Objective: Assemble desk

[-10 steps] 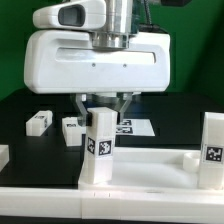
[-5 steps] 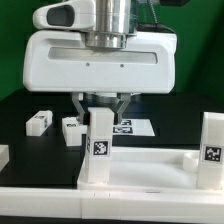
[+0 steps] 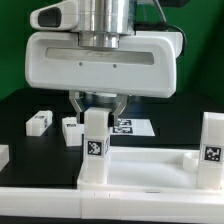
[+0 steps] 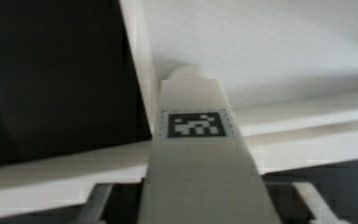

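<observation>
My gripper [image 3: 97, 106] is shut on a white square leg [image 3: 94, 148] with a black-and-white tag. It holds the leg upright at the near corner of the white tabletop panel [image 3: 150, 170], on the exterior view's left. A second tagged leg [image 3: 212, 146] stands upright at the panel's corner on the exterior view's right. In the wrist view the held leg [image 4: 197, 150] runs out from between the jaws of my gripper [image 4: 202, 208] toward the white panel [image 4: 265, 60]. The leg's lower end and its socket are visible.
Two loose white legs [image 3: 38, 121] [image 3: 70, 128] lie on the black table behind the panel, on the exterior view's left. The marker board [image 3: 132, 127] lies behind my gripper. A white border rail [image 3: 40, 205] runs along the front.
My gripper and the held leg have turned in place. The leg stays upright and in the grip.
</observation>
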Motion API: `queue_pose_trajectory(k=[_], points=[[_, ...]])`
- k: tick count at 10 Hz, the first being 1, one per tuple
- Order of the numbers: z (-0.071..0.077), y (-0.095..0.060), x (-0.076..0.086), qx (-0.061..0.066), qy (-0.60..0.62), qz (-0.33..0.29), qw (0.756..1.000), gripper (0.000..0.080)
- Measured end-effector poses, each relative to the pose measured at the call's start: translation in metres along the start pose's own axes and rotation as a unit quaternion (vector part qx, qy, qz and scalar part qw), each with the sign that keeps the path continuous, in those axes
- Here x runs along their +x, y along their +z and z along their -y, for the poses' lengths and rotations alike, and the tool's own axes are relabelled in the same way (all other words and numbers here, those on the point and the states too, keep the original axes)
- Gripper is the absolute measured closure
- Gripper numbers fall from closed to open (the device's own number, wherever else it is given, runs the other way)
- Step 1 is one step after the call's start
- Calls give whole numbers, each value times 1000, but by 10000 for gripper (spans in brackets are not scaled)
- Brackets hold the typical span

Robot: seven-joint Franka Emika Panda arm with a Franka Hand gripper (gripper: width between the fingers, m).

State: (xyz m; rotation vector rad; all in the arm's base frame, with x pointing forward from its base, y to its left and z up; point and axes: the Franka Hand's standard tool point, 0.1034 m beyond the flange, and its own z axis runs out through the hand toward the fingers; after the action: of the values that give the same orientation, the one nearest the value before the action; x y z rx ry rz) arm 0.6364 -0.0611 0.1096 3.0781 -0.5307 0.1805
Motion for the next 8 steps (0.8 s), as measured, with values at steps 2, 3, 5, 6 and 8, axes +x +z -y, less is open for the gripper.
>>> queue_pose_trajectory(k=[2,3,5,6,8], points=[[-5,0,0,-5,70,0,998,495],[-6,0,0,-7,89,2,996,495],[-8,0,-2,-10,124,6,992,481],[-8,-1,-2,-11,128,6,992,481],[-9,0,-2,-11,125,6,992,478]])
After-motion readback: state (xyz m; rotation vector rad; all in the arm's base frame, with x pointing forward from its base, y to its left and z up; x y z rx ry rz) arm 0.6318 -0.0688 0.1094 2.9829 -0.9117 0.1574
